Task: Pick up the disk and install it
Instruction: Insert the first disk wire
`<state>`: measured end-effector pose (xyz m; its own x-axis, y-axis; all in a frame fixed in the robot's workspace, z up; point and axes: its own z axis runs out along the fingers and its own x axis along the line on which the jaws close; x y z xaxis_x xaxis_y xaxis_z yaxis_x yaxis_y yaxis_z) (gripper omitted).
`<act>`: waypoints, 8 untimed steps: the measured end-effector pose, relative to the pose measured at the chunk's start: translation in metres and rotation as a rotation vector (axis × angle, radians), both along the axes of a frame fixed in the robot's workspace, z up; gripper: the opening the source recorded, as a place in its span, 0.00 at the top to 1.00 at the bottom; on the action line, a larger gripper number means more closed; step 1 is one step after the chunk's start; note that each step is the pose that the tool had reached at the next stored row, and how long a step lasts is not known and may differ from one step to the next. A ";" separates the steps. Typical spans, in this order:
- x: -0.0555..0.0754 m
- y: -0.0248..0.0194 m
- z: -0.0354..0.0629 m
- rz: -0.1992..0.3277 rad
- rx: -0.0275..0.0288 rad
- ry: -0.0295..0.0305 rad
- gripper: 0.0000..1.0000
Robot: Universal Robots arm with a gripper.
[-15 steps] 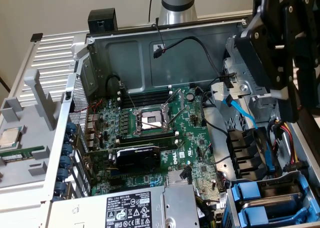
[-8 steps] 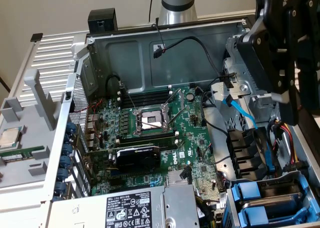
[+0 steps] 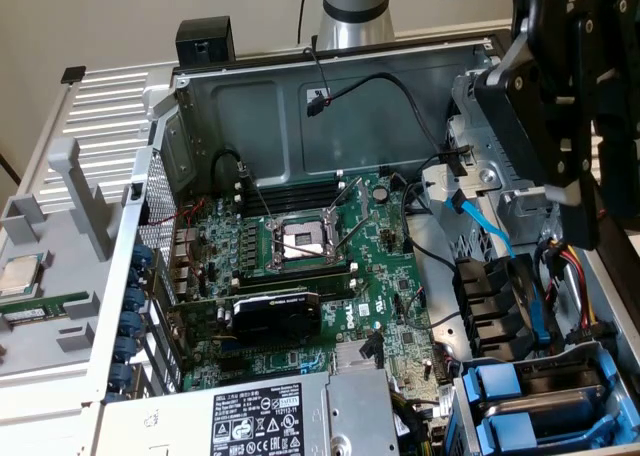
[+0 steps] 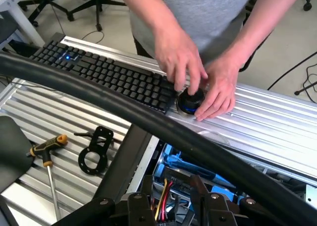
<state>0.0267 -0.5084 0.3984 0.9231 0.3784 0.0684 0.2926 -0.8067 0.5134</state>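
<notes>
Hovering at 2 o'clock over the open computer case (image 3: 280,106), my gripper (image 3: 578,208) is well apart from the disk (image 3: 555,404) at 5 o'clock. Reaching it cleanly, I judge, means descending square, clear of the blue cable (image 3: 485,221). How wide my jaws stand I cannot tell.

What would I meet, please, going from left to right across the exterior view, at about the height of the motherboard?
loose CPU chip → blue card-slot latches → CPU socket → blue data cable → red, yellow and black wire bundle
</notes>
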 end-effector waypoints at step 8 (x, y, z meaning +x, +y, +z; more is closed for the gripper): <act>-0.002 -0.0008 0.0001 0.001 0.0067 -0.0005 0.57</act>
